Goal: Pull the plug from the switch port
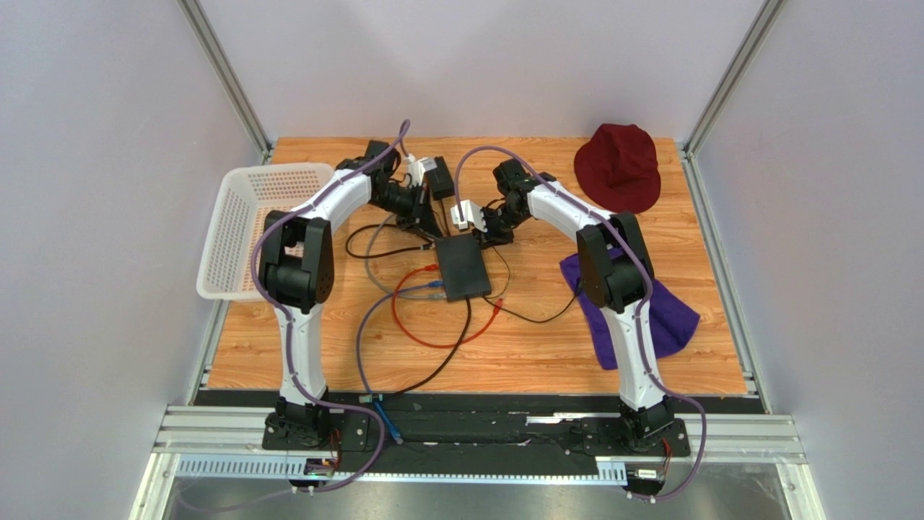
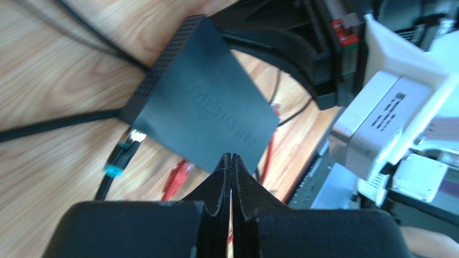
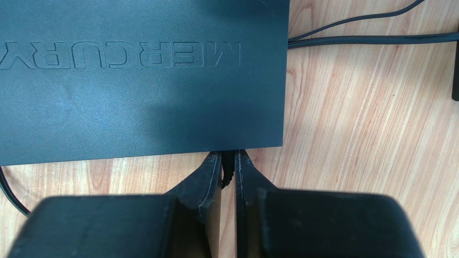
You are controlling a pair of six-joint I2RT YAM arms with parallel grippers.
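Note:
The switch (image 1: 461,268) is a flat matte-black box at the table's middle, its lid reading MERCURY (image 3: 140,75). At its far edge my right gripper (image 3: 230,157) is shut on a small black plug (image 3: 228,171) that enters the switch port there; the socket itself is hidden under the lid's edge. My left gripper (image 2: 231,157) is shut with nothing between its fingers, its tips over a corner of the switch (image 2: 204,113). In the top view both grippers, left (image 1: 431,231) and right (image 1: 485,233), sit close together at that far edge.
A black plug with a blue tip (image 2: 123,156) sits in another side of the switch, and a red plug (image 2: 175,178) sits in the same side beside it. Red and black cables (image 1: 434,330) loop in front. Also present: an adapter brick (image 1: 441,177), white basket (image 1: 260,228), maroon hat (image 1: 618,165) and purple cloth (image 1: 656,309).

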